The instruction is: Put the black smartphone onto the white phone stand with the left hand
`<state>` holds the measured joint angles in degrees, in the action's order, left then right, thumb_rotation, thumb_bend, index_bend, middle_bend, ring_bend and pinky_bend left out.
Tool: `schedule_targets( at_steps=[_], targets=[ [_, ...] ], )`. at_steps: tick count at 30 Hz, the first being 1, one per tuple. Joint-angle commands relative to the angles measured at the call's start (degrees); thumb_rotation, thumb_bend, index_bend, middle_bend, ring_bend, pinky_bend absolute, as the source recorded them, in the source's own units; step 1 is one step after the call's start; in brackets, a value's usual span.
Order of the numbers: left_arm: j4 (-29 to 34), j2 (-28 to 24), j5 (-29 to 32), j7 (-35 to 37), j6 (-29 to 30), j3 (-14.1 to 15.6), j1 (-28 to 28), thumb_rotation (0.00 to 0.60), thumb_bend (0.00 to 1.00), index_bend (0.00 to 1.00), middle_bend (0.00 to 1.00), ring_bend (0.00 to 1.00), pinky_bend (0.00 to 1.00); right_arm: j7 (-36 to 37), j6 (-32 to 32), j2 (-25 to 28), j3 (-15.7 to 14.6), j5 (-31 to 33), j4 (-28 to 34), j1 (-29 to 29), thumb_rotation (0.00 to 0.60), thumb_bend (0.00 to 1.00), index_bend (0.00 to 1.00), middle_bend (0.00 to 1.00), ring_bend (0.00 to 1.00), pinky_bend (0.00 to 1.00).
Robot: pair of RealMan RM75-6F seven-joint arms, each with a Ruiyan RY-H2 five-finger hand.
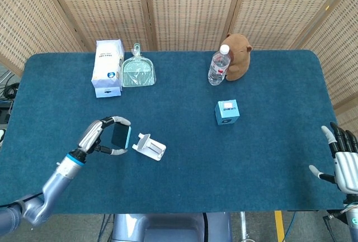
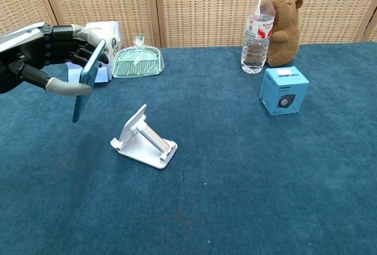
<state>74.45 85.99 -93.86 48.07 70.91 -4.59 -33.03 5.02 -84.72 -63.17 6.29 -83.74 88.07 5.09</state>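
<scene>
Overhead, the left hand [image 1: 103, 136] grips the black smartphone [image 1: 119, 136] in the air, just left of the white phone stand [image 1: 149, 146] on the blue table [image 1: 268, 102]. The chest view shows what the head view hides: the phone tilted on edge, thumb below and fingers [image 2: 70, 37] above. Only the head view shows the right hand [image 1: 342, 164], fingers spread and empty, at the table's right edge.
</scene>
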Motion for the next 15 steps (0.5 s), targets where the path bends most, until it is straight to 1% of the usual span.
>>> schedule_targets(
  at_steps=[1,5,6,8,11,15],
  targets=[
    [-4.39,3.38,-0.83,8.05,-1.28,0.85,-2.23,0.6,0.12,0.48,0.43,0.44,0.31,-0.14,0.53,-0.1,0.15,0.52,-0.16,0.22,0.6,0.0,0.0,0.0,0.0,0.0],
    [-9.91,6.24,-2.0,13.99,-2.42,1.7,-4.36,0.6,0.12,0.48,0.43,0.44,0.31,-0.28,1.23,-0.2,0.4,1.4,-0.37,0.44,0.6,0.0,0.0,0.0,0.0,0.0],
    [-11.53,6.63,-2.35,15.99,-2.61,2.41,-4.61,0.6,0.11,0.48,0.43,0.44,0.31,-0.34,1.41,-0.25,0.5,1.69,-0.44,0.51,0.6,0.0,0.0,0.0,0.0,0.0],
    [-14.15,6.9,-3.29,19.44,-1.7,3.93,-4.28,0.6,0.11,0.48,0.43,0.44,0.31,-0.41,1.72,-0.32,0.63,2.12,-0.59,0.6,0.6,0.0,0.0,0.0,0.0,0.0],
    [-17.7,7.78,-4.01,23.76,-0.24,5.16,-3.95,0.6,0.11,0.48,0.43,0.43,0.31,-0.56,2.21,-0.44,0.75,2.68,-0.86,0.75,0.6,0.0,0.0,0.0,0.0,0.0],
    [-20.73,9.29,-4.4,28.18,0.2,5.67,-4.75,0.6,0.11,0.48,0.43,0.43,0.31,-0.78,2.82,-0.61,0.93,3.31,-1.14,0.99,0.6,0.0,0.0,0.0,0.0,0.0]
  ],
)
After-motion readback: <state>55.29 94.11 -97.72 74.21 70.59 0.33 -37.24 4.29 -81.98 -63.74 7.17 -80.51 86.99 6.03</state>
